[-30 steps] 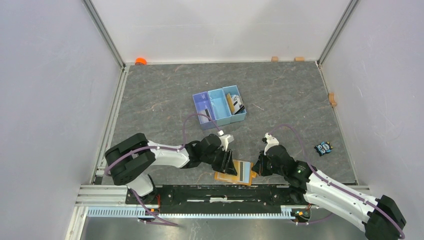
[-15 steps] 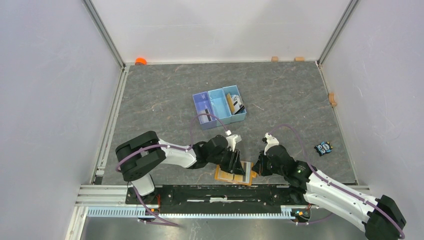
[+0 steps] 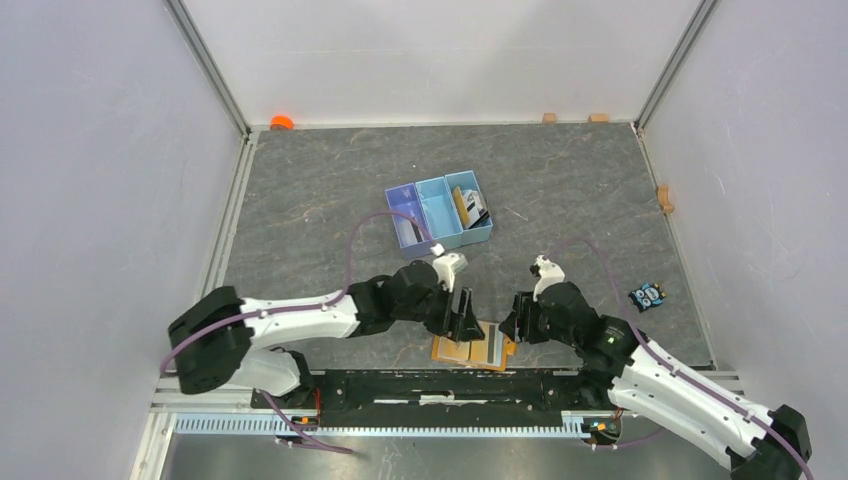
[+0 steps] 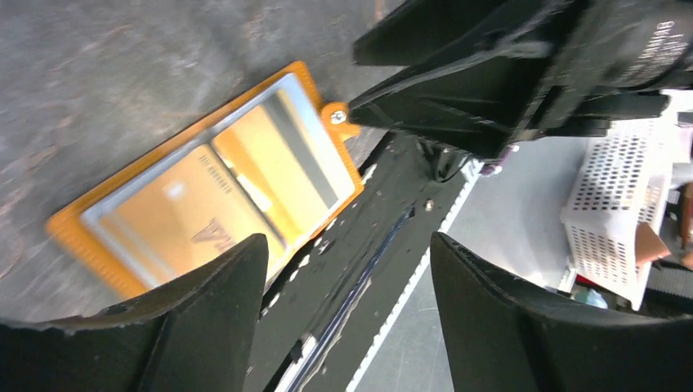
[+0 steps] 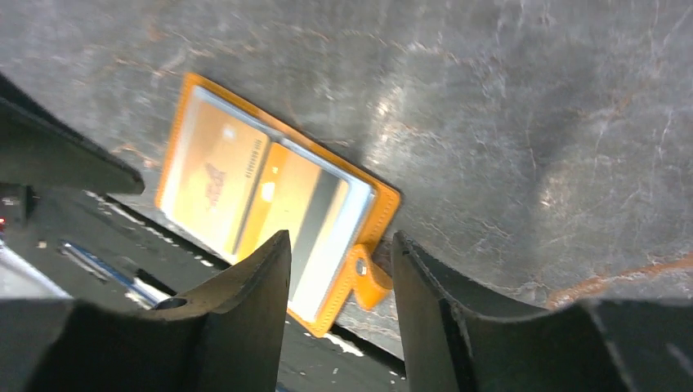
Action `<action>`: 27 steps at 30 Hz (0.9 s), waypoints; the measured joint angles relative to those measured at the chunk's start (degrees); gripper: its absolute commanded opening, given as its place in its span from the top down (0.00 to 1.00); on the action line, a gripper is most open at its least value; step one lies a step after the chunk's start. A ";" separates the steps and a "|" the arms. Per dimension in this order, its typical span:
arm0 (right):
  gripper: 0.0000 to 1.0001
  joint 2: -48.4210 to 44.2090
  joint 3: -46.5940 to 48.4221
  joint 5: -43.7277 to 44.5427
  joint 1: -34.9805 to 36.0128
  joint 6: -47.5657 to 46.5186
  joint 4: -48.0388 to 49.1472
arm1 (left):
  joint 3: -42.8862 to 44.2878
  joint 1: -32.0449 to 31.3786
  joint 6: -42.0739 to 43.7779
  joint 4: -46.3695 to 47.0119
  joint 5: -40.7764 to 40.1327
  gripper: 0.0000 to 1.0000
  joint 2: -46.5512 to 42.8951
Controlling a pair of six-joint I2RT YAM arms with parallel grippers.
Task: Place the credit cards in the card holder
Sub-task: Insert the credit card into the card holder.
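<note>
The orange-tan card holder [image 3: 452,352] lies open and flat at the table's near edge, between both grippers. Two gold-yellow credit cards sit in its panels, one on each side [image 5: 214,175] [image 5: 306,216]; the second has a grey stripe. The clasp tab [image 5: 372,282] sticks out beside it. My left gripper [image 4: 350,241] hovers open over the holder's far edge, nothing between its fingers. My right gripper [image 5: 342,238] is open just above the clasp tab, holding nothing. More credit cards [image 3: 470,207] stand in the blue tray's right compartment.
The blue three-compartment tray [image 3: 415,216] stands mid-table behind the arms. A small black-and-blue gadget [image 3: 648,296] lies at the right. The black base rail [image 3: 420,385] runs just below the holder. An orange object [image 3: 282,122] and wooden blocks [image 3: 549,117] sit by the walls.
Both grippers have opened. The left one pushed the striped card rightward into the holder's pocket and drew back a little; the right one, shut by the holder's right edge, now stands open.
</note>
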 measured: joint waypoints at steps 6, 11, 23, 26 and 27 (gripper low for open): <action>0.63 -2.97 2.08 -3.32 0.00 0.37 0.48 | -1.60 3.48 2.16 -9.94 -3.52 0.20 -6.01; 0.65 -2.62 -0.74 -7.91 0.07 1.84 4.68 | -4.48 5.01 3.02 -15.47 -6.56 0.31 -6.49; 0.69 1.81 -5.40 -9.46 0.57 3.91 7.30 | -5.16 5.16 4.28 -16.41 -7.19 0.41 -2.82; 0.72 1.99 -5.86 -9.49 0.79 4.17 8.02 | -5.27 5.16 4.31 -15.89 -7.10 0.43 -2.19; 0.73 1.99 -6.12 -9.49 0.83 4.35 8.44 | -5.31 5.16 4.31 -15.67 -7.06 0.44 -2.08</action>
